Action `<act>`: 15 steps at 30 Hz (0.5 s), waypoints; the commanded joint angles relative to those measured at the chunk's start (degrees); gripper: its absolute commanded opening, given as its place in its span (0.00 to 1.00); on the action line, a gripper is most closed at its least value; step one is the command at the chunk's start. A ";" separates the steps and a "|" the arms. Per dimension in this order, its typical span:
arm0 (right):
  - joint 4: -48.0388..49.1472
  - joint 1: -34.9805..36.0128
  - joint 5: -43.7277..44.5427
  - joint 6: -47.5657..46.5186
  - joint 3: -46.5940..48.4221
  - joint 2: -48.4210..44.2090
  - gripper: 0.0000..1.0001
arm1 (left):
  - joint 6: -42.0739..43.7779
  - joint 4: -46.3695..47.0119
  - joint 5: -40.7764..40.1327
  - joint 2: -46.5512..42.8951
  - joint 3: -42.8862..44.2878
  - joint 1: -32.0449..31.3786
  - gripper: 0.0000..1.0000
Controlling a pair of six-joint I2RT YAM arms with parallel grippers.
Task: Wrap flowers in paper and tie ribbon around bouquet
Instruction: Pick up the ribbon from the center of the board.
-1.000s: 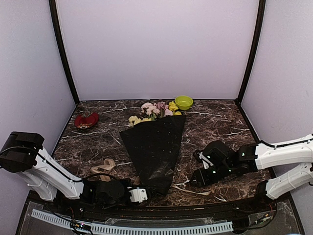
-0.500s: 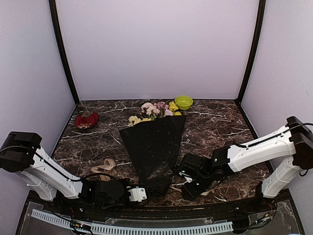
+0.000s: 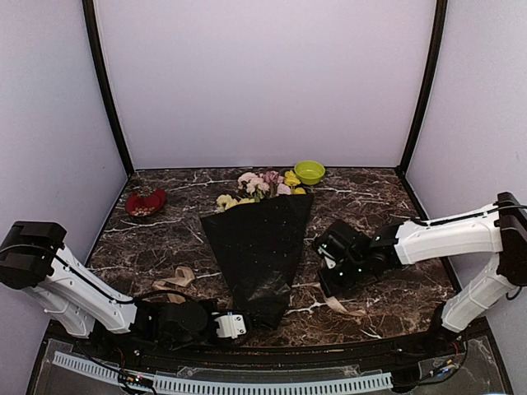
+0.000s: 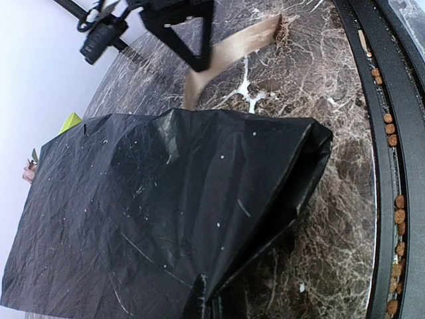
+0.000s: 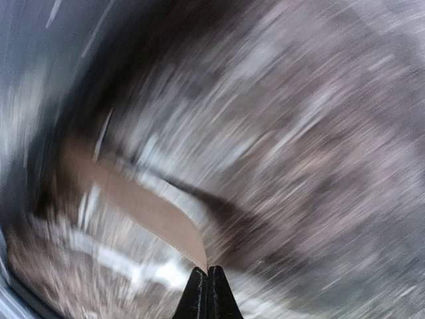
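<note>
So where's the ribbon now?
In the top view, the ribbon lies across the table's near side, passing under the bouquet; the right hand pinches it right of the bouquet.

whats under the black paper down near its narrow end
The ribbon shows on both sides of the paper, so it likely runs beneath; that stretch is covered. The flowers show only their heads beyond the far edge; stems are hidden.

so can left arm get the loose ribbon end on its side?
Probably: the ribbon there lies uncovered near its wrist, but left gripper looks shut on the paper, so it must release first.
</note>
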 commanded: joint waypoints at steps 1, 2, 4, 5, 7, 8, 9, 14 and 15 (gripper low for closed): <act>10.66 -12.66 0.89 -2.82 -0.95 -3.53 0.00 | -1.36 -0.68 0.30 -1.62 0.51 -0.24 0.00; 12.08 -15.84 0.38 -3.42 -0.87 -3.88 0.00 | -1.43 -0.86 0.37 -1.46 0.70 -0.27 0.00; 14.07 -22.25 -1.74 -4.22 -0.51 -4.93 0.00 | -1.34 -1.05 0.36 -1.15 0.93 -0.22 0.00; 14.62 -25.63 -2.89 -4.56 -0.42 -6.00 0.00 | -1.27 -1.11 0.34 -0.99 0.94 -0.27 0.00; 15.24 -32.92 -5.13 -4.86 -0.40 -9.00 0.00 | -1.26 -1.26 0.38 -0.87 1.15 -0.30 0.00; 15.17 -35.94 -6.04 -5.11 -0.29 -10.85 0.00 | -1.31 -1.39 0.44 -0.79 1.13 -0.28 0.00; 14.86 -38.55 -6.75 -5.43 -0.02 -12.80 0.00 | -1.46 -1.41 0.58 -0.67 1.11 -0.27 0.00; 10.85 -44.95 -6.62 -8.83 4.91 -20.42 0.00 | -2.09 -1.52 1.63 0.69 1.53 -0.24 0.00; 9.79 -44.98 -6.58 -9.57 6.51 -21.28 0.00 | -2.38 -1.55 1.78 1.04 1.70 -0.27 0.00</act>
